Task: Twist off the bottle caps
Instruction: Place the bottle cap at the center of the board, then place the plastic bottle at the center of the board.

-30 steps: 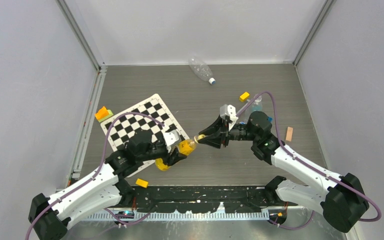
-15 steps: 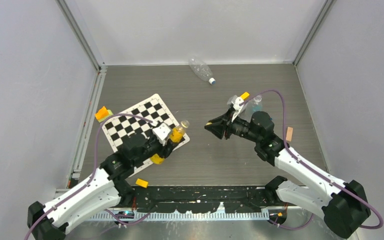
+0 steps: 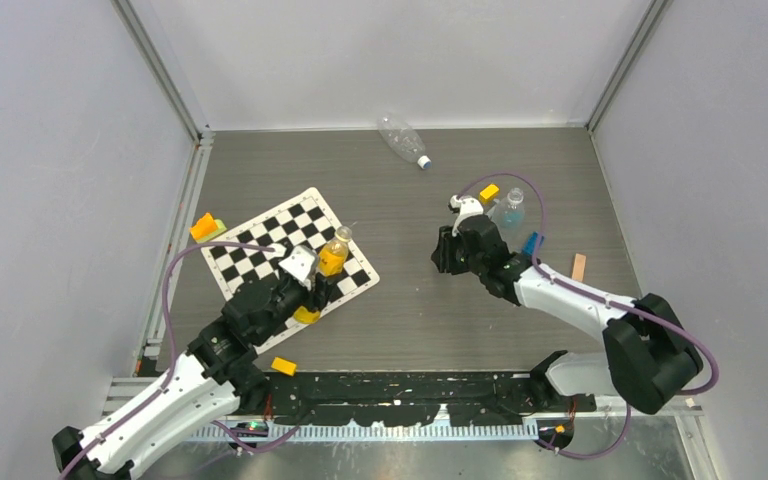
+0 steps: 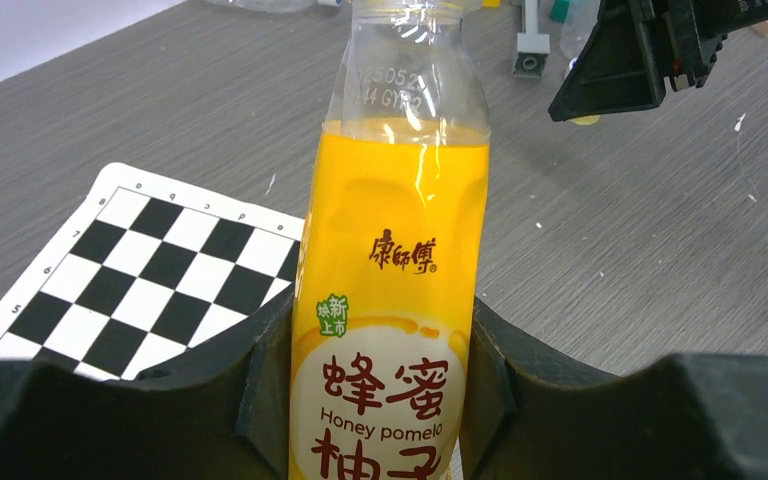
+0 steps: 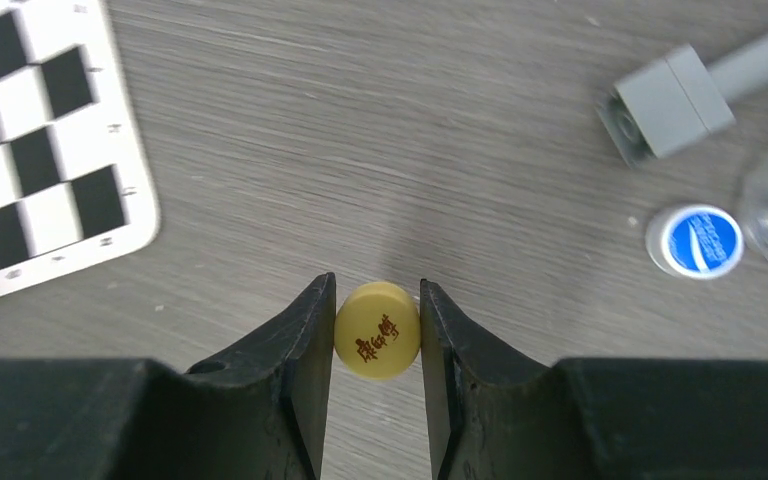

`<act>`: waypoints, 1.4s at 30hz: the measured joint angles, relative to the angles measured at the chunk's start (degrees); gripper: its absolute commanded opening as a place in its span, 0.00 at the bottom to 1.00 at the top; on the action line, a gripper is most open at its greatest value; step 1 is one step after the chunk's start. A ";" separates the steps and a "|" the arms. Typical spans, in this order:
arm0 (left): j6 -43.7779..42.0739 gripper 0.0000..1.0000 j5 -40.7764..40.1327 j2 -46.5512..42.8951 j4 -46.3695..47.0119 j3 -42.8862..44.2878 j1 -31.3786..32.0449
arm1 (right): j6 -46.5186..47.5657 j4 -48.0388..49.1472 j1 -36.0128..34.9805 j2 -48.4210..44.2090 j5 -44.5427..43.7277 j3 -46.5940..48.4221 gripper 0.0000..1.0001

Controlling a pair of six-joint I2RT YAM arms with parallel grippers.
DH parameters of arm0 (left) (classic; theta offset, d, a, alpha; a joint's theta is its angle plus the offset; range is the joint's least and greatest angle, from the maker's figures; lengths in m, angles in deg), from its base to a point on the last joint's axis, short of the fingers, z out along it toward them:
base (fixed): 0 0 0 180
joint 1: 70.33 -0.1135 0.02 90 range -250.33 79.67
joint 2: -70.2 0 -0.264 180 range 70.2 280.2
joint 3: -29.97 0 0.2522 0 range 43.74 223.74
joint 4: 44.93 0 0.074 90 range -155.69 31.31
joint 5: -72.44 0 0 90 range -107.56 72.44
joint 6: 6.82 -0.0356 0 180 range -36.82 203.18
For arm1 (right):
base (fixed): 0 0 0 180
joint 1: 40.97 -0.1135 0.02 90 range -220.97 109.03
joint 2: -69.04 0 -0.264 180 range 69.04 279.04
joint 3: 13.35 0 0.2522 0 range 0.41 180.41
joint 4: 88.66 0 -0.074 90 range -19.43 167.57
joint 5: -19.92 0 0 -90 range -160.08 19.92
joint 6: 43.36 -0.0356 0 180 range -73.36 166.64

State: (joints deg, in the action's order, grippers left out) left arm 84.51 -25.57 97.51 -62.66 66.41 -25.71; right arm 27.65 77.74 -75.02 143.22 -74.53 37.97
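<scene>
Progress: one cap off, at least one left. The yellow cap (image 5: 378, 330) is off its bottle and pinched between the fingers of the right gripper (image 5: 376, 300). The jaws are narrowed to the cap's width and it hangs just above the bare bench (image 3: 410, 310), right of centre. The left gripper (image 4: 380, 305) is clamped around the lower body of the yellow-orange bottle (image 4: 400, 250). It holds the bottle roughly upright over the near right corner of the checkered mat (image 3: 280, 225), left of centre. The neck looks open in the top view, and the wrist view crops the rim.

A clear bottle (image 3: 398, 135) lies by the far edge with its white cap (image 3: 423, 161) on. A second clear bottle (image 3: 510, 210) is toward the right edge, just beyond the right gripper. The right wrist view shows a blue cap (image 5: 698, 241) by it, but I can't tell if it's screwed on or loose.

Probable next step: put the yellow cap down, park the juice bottle, then go for the far-edge bottle.
</scene>
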 measured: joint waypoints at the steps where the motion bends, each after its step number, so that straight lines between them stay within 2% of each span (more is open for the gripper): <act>1: 0.00 0.06 0.02 0.79 0.11 0.00 0.00 | -0.68 -1.38 -0.02 0.94 -1.77 0.50 0.20; 7: 0.13 0.06 0.33 4.26 1.51 0.00 0.00 | -3.43 -5.22 -0.02 5.86 -9.88 1.62 0.20; 17: 0.28 0.07 1.44 6.21 2.45 0.00 0.00 | -6.36 -4.11 -0.02 14.91 -17.51 3.48 0.23; 25: 1.42 0.08 2.01 6.23 3.32 0.00 -0.02 | -8.15 -1.88 -0.02 15.96 -22.91 4.15 0.55; 28: 1.62 0.09 2.21 6.49 3.56 0.00 0.00 | -8.41 -1.42 0.04 15.96 -23.19 4.15 0.63; 35: 2.84 0.10 3.23 7.32 4.57 0.00 -0.02 | -8.26 -0.96 0.04 13.94 -22.53 3.43 0.65; 42: 3.02 0.12 4.59 8.90 4.94 0.00 0.00 | -8.66 -0.55 0.04 1.57 -13.88 0.61 0.65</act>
State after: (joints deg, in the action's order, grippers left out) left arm 87.52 -20.98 106.40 -57.72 66.41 -25.71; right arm 19.00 77.19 -74.97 144.79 -88.41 38.58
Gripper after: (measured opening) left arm 0.503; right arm 0.646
